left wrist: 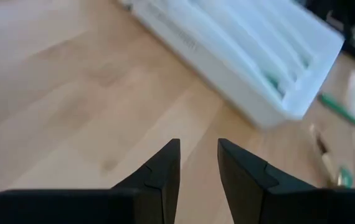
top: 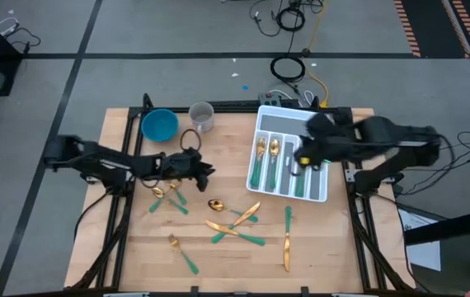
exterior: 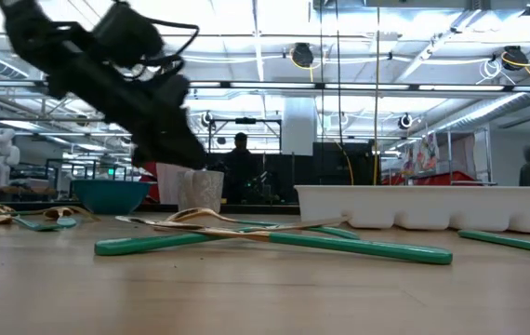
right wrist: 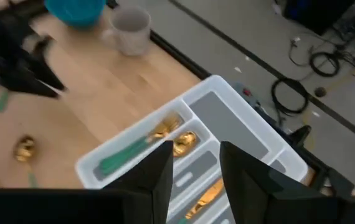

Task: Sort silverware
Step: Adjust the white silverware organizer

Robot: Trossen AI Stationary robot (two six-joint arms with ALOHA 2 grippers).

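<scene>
— Where is the silverware (top: 237, 228)?

— Most of it lies loose on the wooden table (top: 334, 239), from the middle down toward the front edge. A few pieces already lie in the white tray (top: 321, 196) near the table's right edge.

— What is the left gripper (top: 209, 172) doing?

— It hangs over the middle of the table, near the left side of the tray. Its fingers (left wrist: 165, 171) are a little apart and hold nothing.

— And the right gripper (right wrist: 193, 163)?

— It is above the tray. Its fingers are a little apart too, and they are empty.

— What else is there?

— A blue bowl (top: 159, 124) and a clear cup (top: 202, 115) stand at the back edge.
</scene>
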